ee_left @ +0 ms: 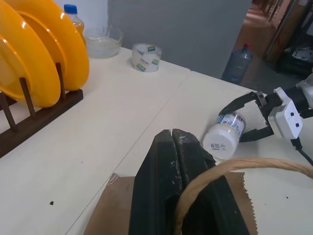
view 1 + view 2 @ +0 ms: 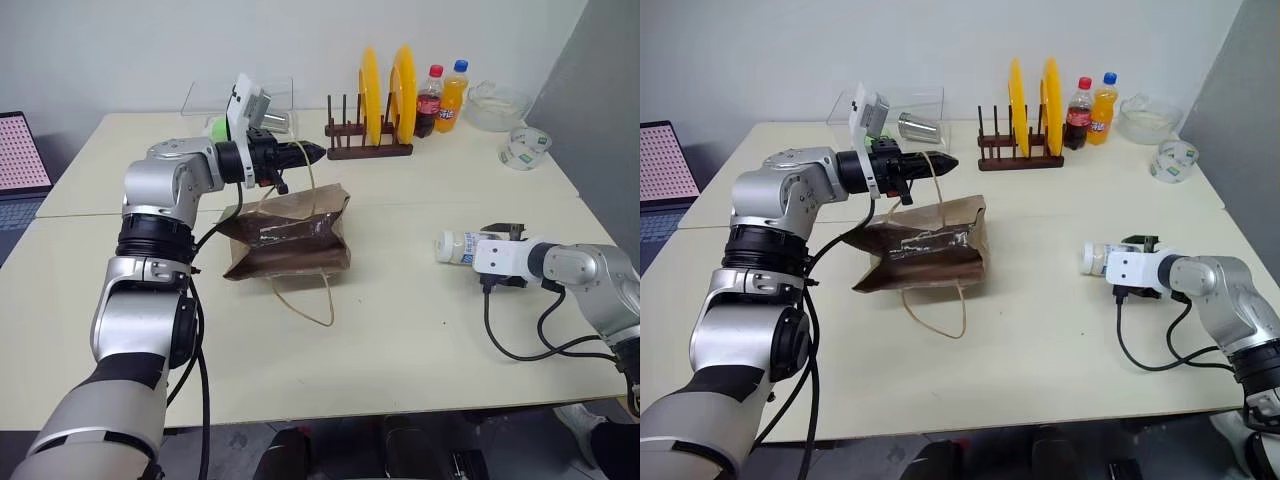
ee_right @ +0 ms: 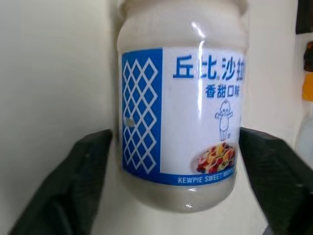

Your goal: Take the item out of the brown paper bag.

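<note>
The brown paper bag (image 2: 290, 235) stands creased at the table's middle. One cord handle rises to my left gripper (image 2: 310, 152), which is shut on it, level above the bag's top. The other handle (image 2: 305, 300) lies slack on the table in front. The item (image 2: 455, 246), a white bottle with a blue patterned label (image 3: 181, 122), lies on its side on the table to the right, outside the bag. My right gripper (image 1: 234, 126) is open around it, one finger (image 3: 73, 181) on each side.
A wooden rack with yellow plates (image 2: 385, 95) stands at the back, with a cola bottle (image 2: 429, 100) and an orange bottle (image 2: 453, 95) beside it. A glass bowl (image 2: 497, 105) and a tape roll (image 2: 525, 148) sit far right. A laptop (image 2: 22, 155) is at the left.
</note>
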Tool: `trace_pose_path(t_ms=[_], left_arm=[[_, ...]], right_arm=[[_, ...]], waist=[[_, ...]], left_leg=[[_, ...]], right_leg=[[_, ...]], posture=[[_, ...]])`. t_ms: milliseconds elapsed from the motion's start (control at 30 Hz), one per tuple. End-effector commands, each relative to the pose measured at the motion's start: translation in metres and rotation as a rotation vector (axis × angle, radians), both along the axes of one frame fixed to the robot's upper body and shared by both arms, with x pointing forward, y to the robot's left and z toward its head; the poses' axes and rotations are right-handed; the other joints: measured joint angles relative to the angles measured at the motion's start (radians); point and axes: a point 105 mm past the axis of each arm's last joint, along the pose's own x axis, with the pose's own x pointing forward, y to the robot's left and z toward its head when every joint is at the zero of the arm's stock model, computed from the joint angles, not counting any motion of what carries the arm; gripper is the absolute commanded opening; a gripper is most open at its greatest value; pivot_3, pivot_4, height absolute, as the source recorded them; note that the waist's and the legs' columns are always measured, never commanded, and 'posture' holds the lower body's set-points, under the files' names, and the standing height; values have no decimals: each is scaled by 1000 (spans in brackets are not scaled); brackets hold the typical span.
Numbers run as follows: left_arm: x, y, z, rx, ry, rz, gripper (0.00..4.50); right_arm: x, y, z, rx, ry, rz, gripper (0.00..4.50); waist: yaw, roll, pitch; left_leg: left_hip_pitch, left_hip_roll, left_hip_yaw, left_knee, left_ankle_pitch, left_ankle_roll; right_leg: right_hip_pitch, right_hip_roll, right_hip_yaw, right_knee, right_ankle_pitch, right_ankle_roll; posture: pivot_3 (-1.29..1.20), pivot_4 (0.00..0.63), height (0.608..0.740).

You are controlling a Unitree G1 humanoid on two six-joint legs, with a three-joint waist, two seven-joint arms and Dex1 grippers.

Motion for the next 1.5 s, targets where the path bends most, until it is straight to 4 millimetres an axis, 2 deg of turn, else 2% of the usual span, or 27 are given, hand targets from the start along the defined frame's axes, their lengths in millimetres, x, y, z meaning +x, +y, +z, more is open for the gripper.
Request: trace_pose_path(t_ms=[33,100,200,267,367,433,533,633,667,733,833,1167,1300,1500], left_arm=[[-4,0,13,-19,-54,-11,0],[-3,-1,13,-19,-54,-10,0],[-1,-1,13,-19,-65,3,0],[2,0,14,-20,-75,17,0],[5,1,15,-10,-87,30,0],[7,1,14,29,-116,26,0],[15,2,20,73,-174,55,0],[24,10,19,182,-256,92,0],[27,15,17,241,-284,109,180],[30,21,14,325,-318,123,598],[31,25,17,405,-372,111,1483],[25,39,33,435,-467,103,4481],[21,48,46,384,-500,123,4481],[11,75,30,504,-524,110,4481]], right_arm=[[-11,-1,23,42,-6,9,4461],[-18,3,33,106,-3,8,4461],[-44,18,59,301,19,17,4461],[-63,32,68,419,50,40,4461],[-91,68,79,624,56,131,4461],[-104,100,88,792,9,202,4461],[-109,135,87,978,-28,214,4461],[-101,149,82,1054,-60,170,4461],[-98,153,83,1077,-78,166,4488],[-93,160,89,1106,-109,170,4500],[-88,162,96,1120,-143,181,4500],[-83,163,94,1136,-122,206,4500],[-84,164,92,1145,-103,213,4500],[-88,165,85,1199,-39,202,4500]], waist=[[3,0,0],[4,0,0],[7,0,0],[7,0,0],[7,-1,0],[6,-1,0],[7,-1,0],[10,-1,0],[10,-1,0],[8,-1,0],[7,-1,0],[3,-2,1],[1,-2,1],[-2,-2,1]], left_leg=[[0,0,0,0,0,0],[-1,0,0,0,0,0],[-1,0,-1,0,0,0],[-2,0,-2,0,0,1],[-2,0,-3,0,-1,2],[-1,0,-3,0,-1,2],[0,0,-3,1,-1,2],[0,-1,-4,1,-1,2],[0,-1,-4,1,-1,1],[0,-1,-4,1,-1,1],[0,-1,-4,0,-1,1],[0,0,-4,0,-2,3],[0,0,-4,0,-2,4],[0,0,-4,0,-2,4]], right_leg=[[0,0,0,0,0,0],[0,0,0,0,0,0],[0,0,-1,-1,0,0],[0,0,-1,-1,0,0],[2,0,-2,-1,0,0],[3,0,-3,-1,0,0],[3,0,-3,0,0,0],[3,0,-3,0,0,0],[3,0,-3,-1,0,0],[3,0,-3,-1,0,0],[2,0,-3,0,0,0],[2,0,-4,0,0,0],[2,0,-4,0,0,0],[2,0,-4,1,0,0]], posture=[[0,150,740],[0,150,740],[0,150,740],[0,150,740],[0,150,740],[0,150,740],[0,150,740],[0,150,740],[0,150,740],[0,150,740],[0,150,740],[0,150,740],[0,150,740],[0,150,740]])
